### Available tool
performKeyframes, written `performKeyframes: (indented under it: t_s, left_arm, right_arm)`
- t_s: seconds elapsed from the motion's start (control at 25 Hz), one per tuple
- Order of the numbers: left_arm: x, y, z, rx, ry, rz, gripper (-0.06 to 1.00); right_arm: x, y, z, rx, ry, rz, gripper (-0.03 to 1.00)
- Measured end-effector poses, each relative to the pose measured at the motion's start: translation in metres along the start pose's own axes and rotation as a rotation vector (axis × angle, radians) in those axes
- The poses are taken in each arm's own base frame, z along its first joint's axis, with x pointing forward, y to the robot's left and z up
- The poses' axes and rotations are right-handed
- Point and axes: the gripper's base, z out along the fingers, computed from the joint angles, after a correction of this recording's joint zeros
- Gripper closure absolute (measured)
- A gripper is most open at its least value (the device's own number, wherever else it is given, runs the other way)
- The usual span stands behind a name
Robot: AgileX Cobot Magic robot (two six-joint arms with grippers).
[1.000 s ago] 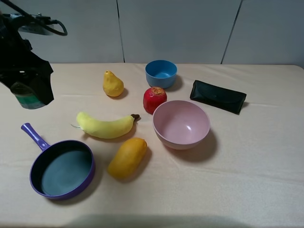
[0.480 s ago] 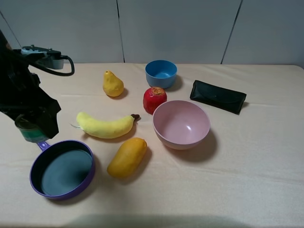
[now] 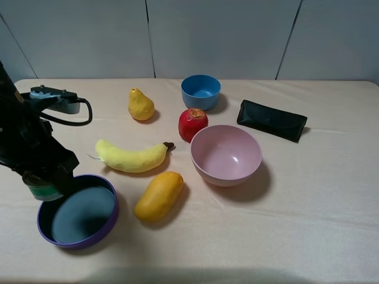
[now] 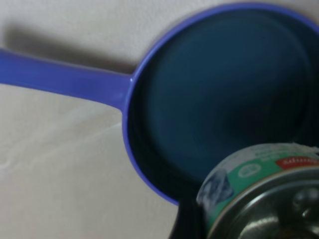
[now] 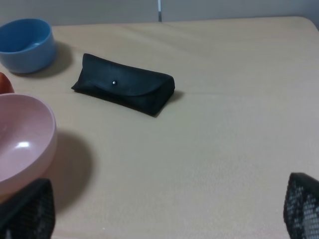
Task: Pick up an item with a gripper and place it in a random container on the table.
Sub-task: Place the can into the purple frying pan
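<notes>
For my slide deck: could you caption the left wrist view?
Green-labelled tin can held over the rim of a purple frying pan on the beige table.

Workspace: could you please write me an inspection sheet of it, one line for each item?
Surface: beige cloth table, slightly wrinkled; no spills seen.
Job's things: can held over the rim of the purple pan; nothing lies in the pan.
Clutter: pear, banana, mango, red fruit, pink bowl, blue bowl, black case; none touches the pan.
Claws: left claw shut on the can; right claw open, holding nothing.
Cables: black cable loops beside the left arm.
Surroundings: grey wall panels behind; nothing else seen.
</notes>
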Motion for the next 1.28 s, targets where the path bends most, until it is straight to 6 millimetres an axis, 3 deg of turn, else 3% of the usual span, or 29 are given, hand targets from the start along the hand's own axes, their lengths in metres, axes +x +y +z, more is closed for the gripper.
performKeyframes:
  t_s: [0.52,1.28]
  left_arm:
    - [0.011,0.002,0.036,-0.007,-0.114,0.008,0.31]
    - [0.022,0.004,0.057,-0.016,-0.174,0.027,0.31]
  right_arm:
    - [0.000,0.000,0.000,0.000,0.000,0.000,0.27]
    - [0.000,0.000,0.000,-0.001,0.000,0.000,0.27]
